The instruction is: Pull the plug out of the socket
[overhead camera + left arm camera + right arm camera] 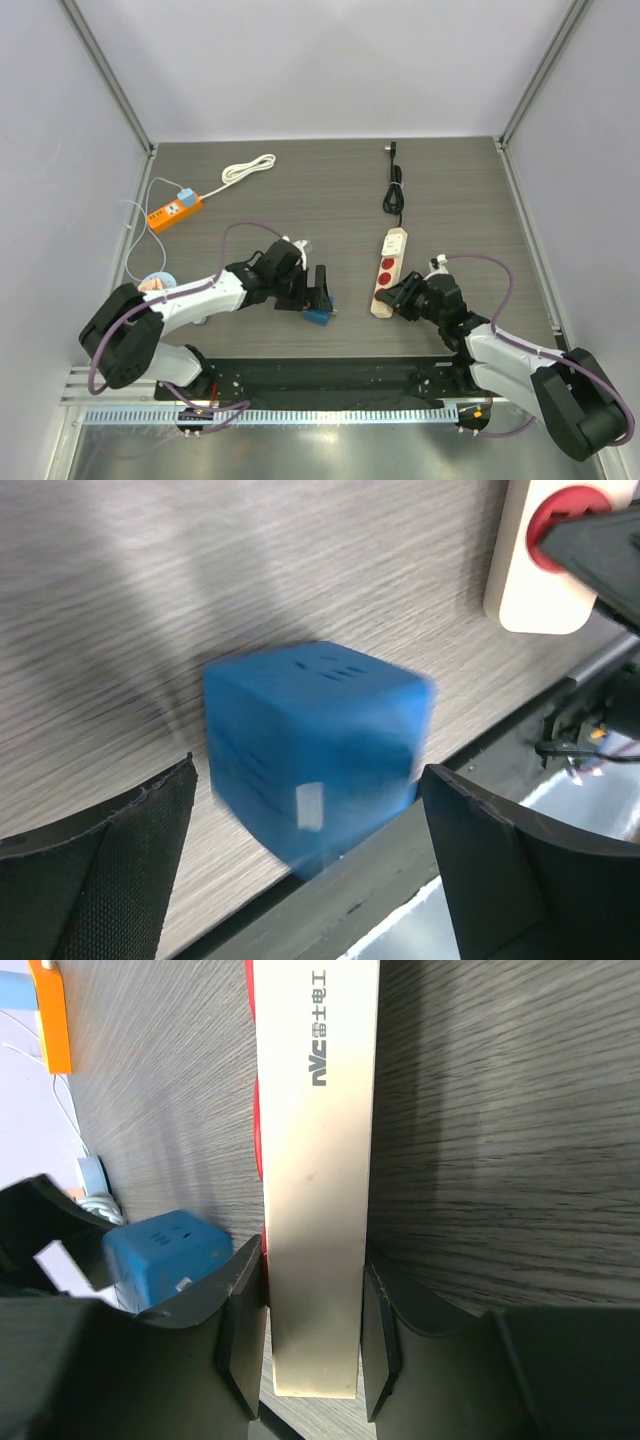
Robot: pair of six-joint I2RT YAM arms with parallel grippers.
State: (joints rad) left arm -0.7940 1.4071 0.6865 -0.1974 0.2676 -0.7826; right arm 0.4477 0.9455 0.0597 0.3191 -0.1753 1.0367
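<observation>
The blue cube plug (318,318) lies on the table near its front edge, apart from the beige power strip (390,270) with its red sockets. In the left wrist view the plug (315,745) is motion-blurred. It sits between the fingers of my left gripper (305,880), which is open with gaps on both sides. My right gripper (315,1340) is shut on the near end of the power strip (318,1160), one finger on each long side. The plug (165,1255) shows to the strip's left in that view.
An orange power strip (175,210) with a coiled white cable (250,168) lies at the back left. The beige strip's black cord (396,190) runs toward the back. A black base plate (320,375) borders the table's front edge. Grey walls enclose the table.
</observation>
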